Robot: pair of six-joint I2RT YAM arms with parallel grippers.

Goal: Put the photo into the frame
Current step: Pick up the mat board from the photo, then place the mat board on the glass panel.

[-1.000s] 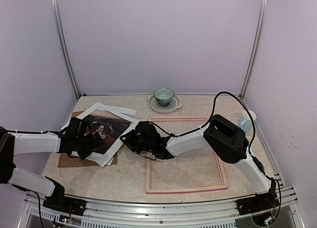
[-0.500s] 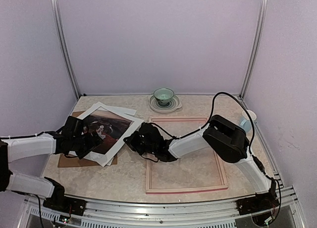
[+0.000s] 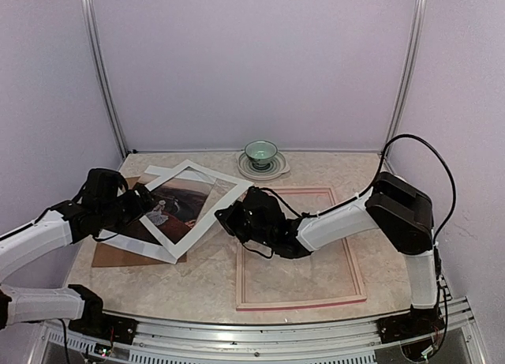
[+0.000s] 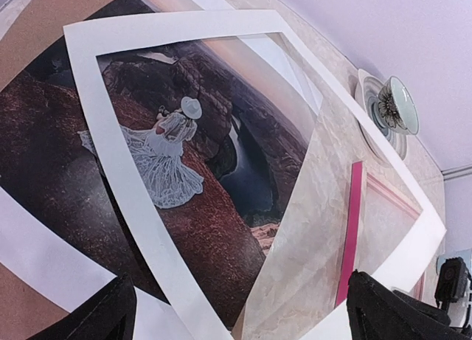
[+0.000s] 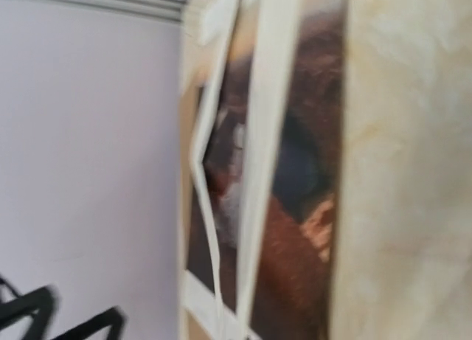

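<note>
**Photo and frame.** The photo [image 4: 184,207], a white-dressed figure above a brown canyon, lies on the table [image 3: 209,279] just ahead of our spread left claw [image 3: 140,206], partly under the tilted white mat [image 4: 125,163]. The frame [image 3: 300,303] lies behind the right claw [image 3: 226,220], and we cannot tell whether that claw is gripping anything. The left wrist view shows the frame's bright pink face.
</note>
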